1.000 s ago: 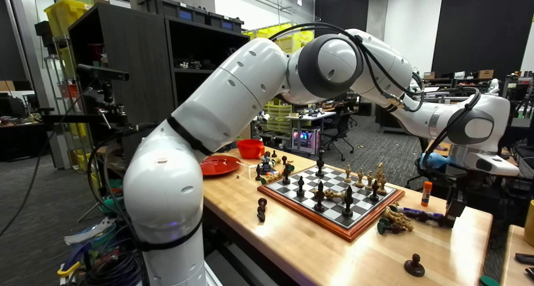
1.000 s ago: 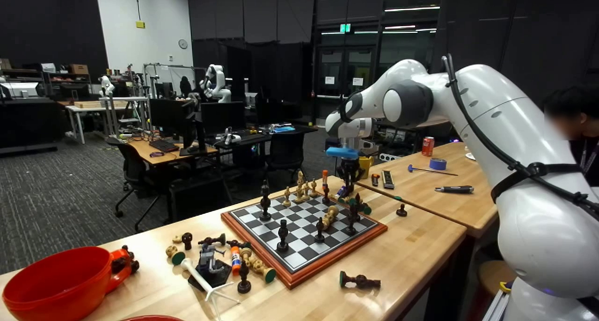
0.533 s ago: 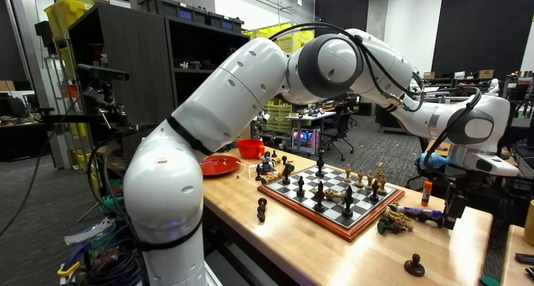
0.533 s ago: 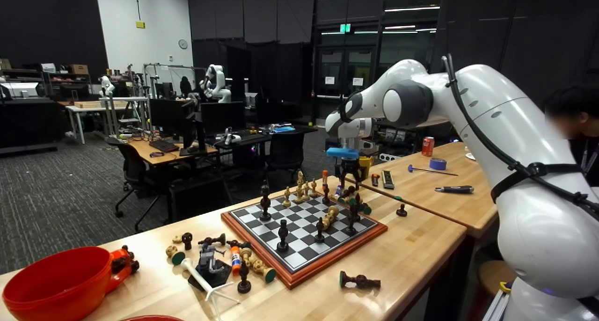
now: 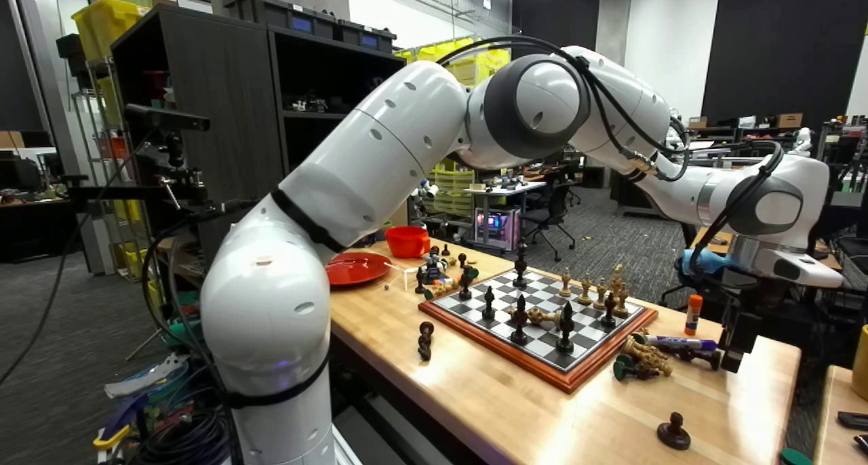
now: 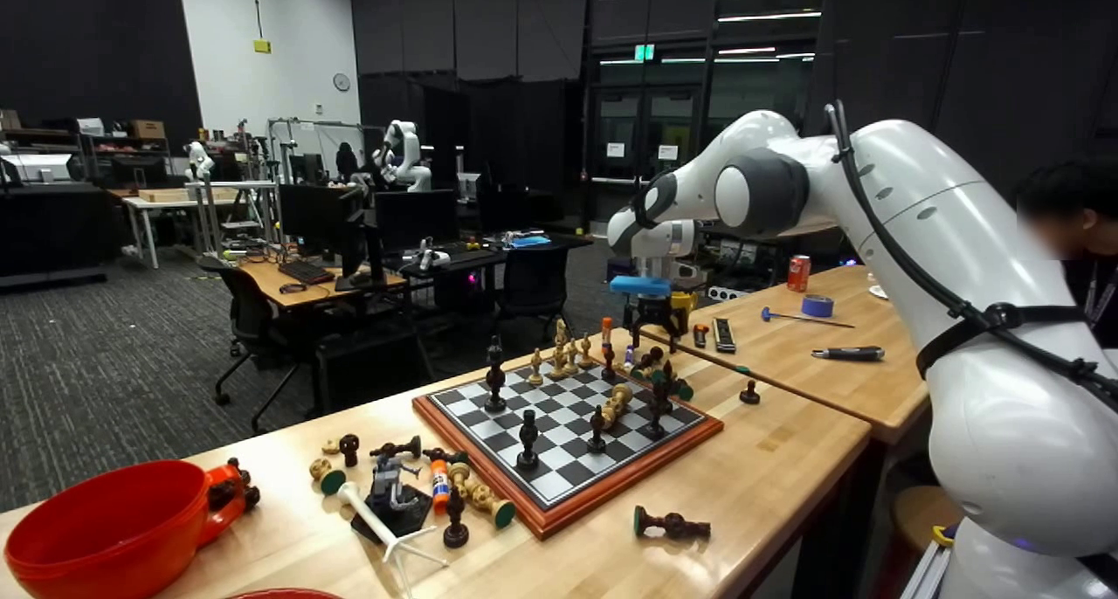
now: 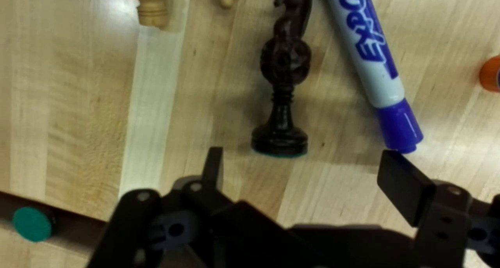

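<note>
In the wrist view my gripper [image 7: 302,164] stands open over the wooden table, with nothing held between its widely spread fingers. Just ahead of the gap, a dark chess piece [image 7: 280,137] lies on its side, its base towards me. A white and purple EXPO marker [image 7: 367,45] lies to the right of that piece. Its purple cap ends right by the right fingertip; whether they touch I cannot tell. In both exterior views the gripper [image 5: 738,346] is low above the table's far end, close to the marker [image 5: 681,343] and fallen pieces [image 5: 647,356].
The chessboard's wooden border [image 6: 642,475] lies beside the gripper, bearing standing and fallen pieces. An orange-capped glue stick [image 5: 693,314] stands upright nearby. A dark pawn [image 5: 673,432] sits towards the gap to a second table. A red plate [image 5: 356,268] and red cup [image 5: 407,243] are farther off.
My gripper's fingers have spread apart. The marker, earlier with its cap end at the fingers, has come free and settled beside the dark piece. The arm has barely moved.
</note>
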Controlling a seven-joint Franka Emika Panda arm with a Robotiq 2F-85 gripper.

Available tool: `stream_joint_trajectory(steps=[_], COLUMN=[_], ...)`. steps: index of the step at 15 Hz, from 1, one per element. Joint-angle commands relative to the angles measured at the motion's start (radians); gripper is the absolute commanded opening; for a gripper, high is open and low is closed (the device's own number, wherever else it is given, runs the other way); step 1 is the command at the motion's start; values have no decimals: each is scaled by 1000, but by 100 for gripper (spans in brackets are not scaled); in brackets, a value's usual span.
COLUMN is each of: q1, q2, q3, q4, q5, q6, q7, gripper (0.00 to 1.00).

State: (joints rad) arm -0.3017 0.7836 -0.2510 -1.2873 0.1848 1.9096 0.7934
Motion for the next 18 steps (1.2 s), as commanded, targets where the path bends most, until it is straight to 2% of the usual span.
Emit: stream_joint_trajectory(steps=[1,8,9,10,12,18], q1=[-6,-6,-5,-5,-5,-1], q2=[-47,-61,-64,-67,-72,-78], q3=[5,5,4,4,5,3], q4=[-59,-84,-87,-90,-94,-96], q5=[21,53,56,58,63,64], q6=[-12,-11,-10,-11,-16,-15], q7=[-1,4,4,3,6,8], gripper=[100,100,75,74,61,14])
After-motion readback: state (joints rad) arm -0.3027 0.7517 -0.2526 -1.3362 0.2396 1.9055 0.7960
